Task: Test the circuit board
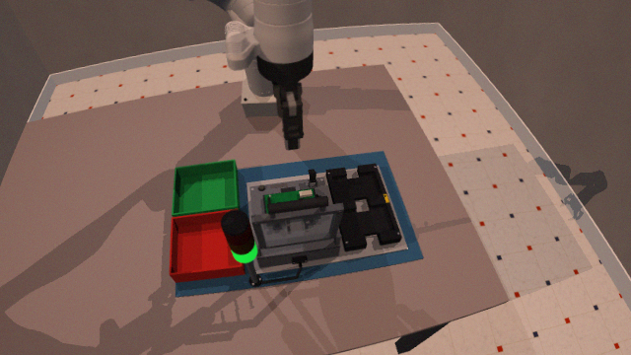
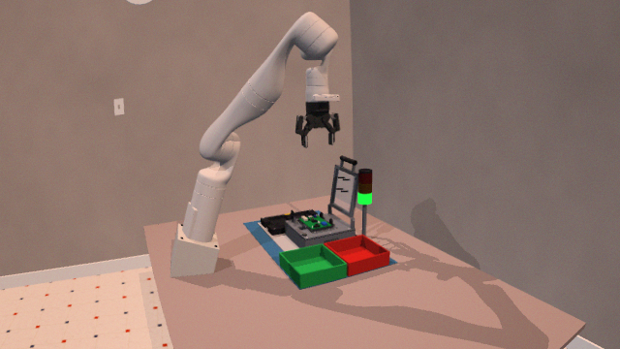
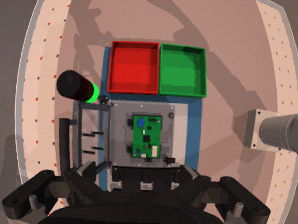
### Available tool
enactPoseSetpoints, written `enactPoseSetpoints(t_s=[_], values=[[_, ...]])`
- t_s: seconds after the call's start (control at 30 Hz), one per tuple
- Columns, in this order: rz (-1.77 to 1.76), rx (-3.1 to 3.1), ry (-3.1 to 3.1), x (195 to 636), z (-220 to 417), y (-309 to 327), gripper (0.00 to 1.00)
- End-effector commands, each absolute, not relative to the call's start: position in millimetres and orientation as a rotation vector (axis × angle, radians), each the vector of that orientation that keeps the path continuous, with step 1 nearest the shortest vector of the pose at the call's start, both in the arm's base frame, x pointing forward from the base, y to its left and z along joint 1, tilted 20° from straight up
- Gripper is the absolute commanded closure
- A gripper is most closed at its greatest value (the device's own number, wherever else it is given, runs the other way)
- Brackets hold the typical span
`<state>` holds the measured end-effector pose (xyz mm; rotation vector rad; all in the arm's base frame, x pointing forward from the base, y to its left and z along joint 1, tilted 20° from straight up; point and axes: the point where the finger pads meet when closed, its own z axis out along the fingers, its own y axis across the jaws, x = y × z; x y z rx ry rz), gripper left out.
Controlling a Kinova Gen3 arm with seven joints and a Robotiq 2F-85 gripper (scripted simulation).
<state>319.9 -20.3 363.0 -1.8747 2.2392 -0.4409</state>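
Observation:
The green circuit board (image 1: 283,198) (image 2: 315,224) (image 3: 138,134) lies component side up on the grey tester (image 1: 255,199) (image 2: 310,237) (image 3: 120,156). Its white connector (image 1: 306,193) (image 3: 154,150) is at the end nearer the black tray (image 1: 367,217) (image 2: 276,223), which is empty. The pins are too small to see. The lid (image 1: 296,233) (image 2: 333,188) (image 3: 64,145) stands open, with its black handle (image 1: 298,204) (image 2: 348,160) on top. The signal light (image 1: 245,253) (image 2: 365,199) (image 3: 95,93) glows green. My gripper (image 1: 292,144) (image 2: 318,144) (image 3: 137,173) is open and empty, high above the tester area.
The green bin (image 1: 205,189) (image 2: 312,267) (image 3: 182,70) and the red bin (image 1: 199,247) (image 2: 358,254) (image 3: 134,68) stand side by side beside the tester, both empty. The raised lid and the light's pole (image 2: 364,220) stand on the side away from the arm's base (image 2: 194,254).

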Motion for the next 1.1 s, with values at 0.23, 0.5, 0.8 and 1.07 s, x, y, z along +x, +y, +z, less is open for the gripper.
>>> enactPoseSetpoints(t_s=[0.23, 0.5, 0.8, 1.07], values=[[-0.439, -1.869, 2.244, 305.1, 357.1, -20.4, 0.0], [-0.439, -1.869, 2.244, 301.8, 355.9, -19.9, 0.0], [-0.439, -1.869, 2.244, 301.5, 355.6, -19.8, 0.0], [-0.439, -1.869, 2.244, 301.9, 354.6, -19.9, 0.0]])
